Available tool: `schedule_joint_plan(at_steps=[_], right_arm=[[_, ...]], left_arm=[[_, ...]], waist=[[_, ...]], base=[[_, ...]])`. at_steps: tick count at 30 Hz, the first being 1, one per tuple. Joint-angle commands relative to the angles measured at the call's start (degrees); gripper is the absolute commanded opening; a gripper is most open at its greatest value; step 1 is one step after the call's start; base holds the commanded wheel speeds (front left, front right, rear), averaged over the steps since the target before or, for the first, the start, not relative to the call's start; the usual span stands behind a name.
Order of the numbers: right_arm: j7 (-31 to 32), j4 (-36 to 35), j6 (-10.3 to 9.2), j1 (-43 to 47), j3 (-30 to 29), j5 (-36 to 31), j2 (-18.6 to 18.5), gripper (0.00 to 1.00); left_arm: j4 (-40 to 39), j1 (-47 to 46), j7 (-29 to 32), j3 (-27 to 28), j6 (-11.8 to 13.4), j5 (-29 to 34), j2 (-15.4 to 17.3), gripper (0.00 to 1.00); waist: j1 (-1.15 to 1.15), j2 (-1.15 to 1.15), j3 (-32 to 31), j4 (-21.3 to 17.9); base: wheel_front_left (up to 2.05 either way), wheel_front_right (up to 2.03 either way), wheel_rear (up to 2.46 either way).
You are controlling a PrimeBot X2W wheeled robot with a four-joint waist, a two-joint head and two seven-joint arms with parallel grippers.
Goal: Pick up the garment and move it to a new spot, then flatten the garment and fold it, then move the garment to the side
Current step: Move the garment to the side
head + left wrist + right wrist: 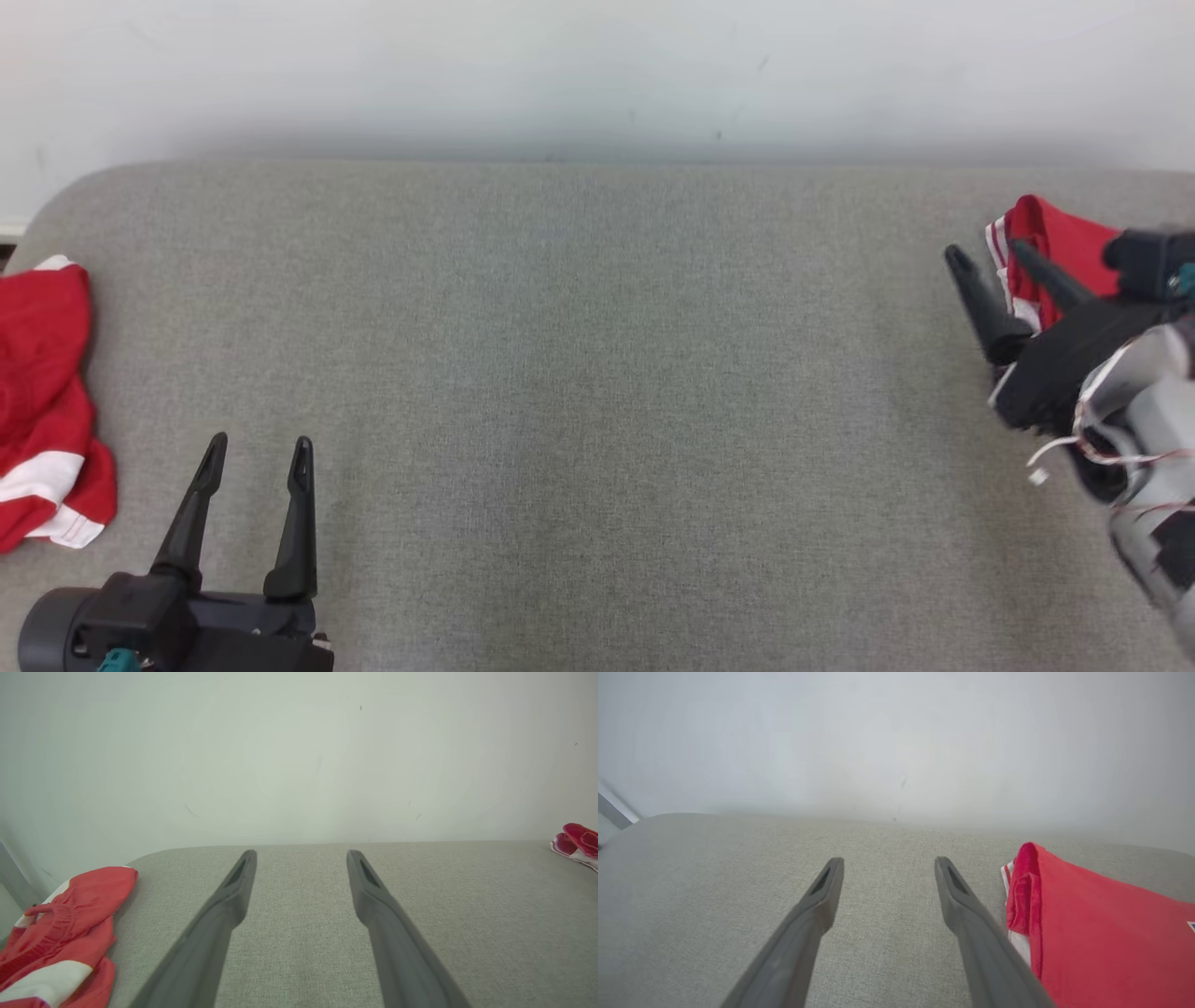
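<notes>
The wide grey fabric-covered table (pixel 597 392) is bare in the middle. At its far right edge lies a red folded garment with white stripes (pixel 1060 238), smooth on top. The right gripper (pixel 985 254) stands just beside it with its two dark fingers spread apart, holding nothing. Neither finger touches the cloth. At the left edge lies a crumpled red and white garment (pixel 42 373). The left gripper (pixel 260 448) is near it, with fingers also spread and empty. I judge that the right piece is already folded and put to the side. The crumpled piece is not yet picked up, so for it all the steps remain.
</notes>
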Motion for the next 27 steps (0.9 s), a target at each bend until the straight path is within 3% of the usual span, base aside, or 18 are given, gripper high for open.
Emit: schedule_joint_plan(at_steps=[1,9,13,27], right_arm=[[-2.3,-0.1,-0.13,0.9,0.2,0.2,0.5,1.0],[-11.7,-0.8,-0.13,3.8,1.5,-3.8,3.5,1.0],[-12.8,-2.3,-0.12,7.0,-2.4,-5.5,5.4,1.0],[-12.9,-18.4,-0.12,22.8,-17.5,-18.3,11.6,1.0]], left_arm=[[0.0,0.8,-0.2,0.2,0.1,0.1,0.4,1.0],[0.2,2.3,-0.2,0.2,0.4,-0.1,0.4,1.0],[0.3,3.2,-0.2,0.6,0.7,-0.4,0.4,1.0],[-0.2,6.7,-0.2,1.1,1.7,-0.4,0.3,1.0]], waist=[[0.01,0.0,-1.1,-0.1],[0.01,0.0,-3.8,-0.2],[0.01,0.0,-5.2,-0.3],[0.01,0.0,-8.9,-1.1]], base=[[0.0,0.0,0.0],[0.0,0.0,0.0],[0.0,0.0,0.0],[0.0,0.0,0.0]])
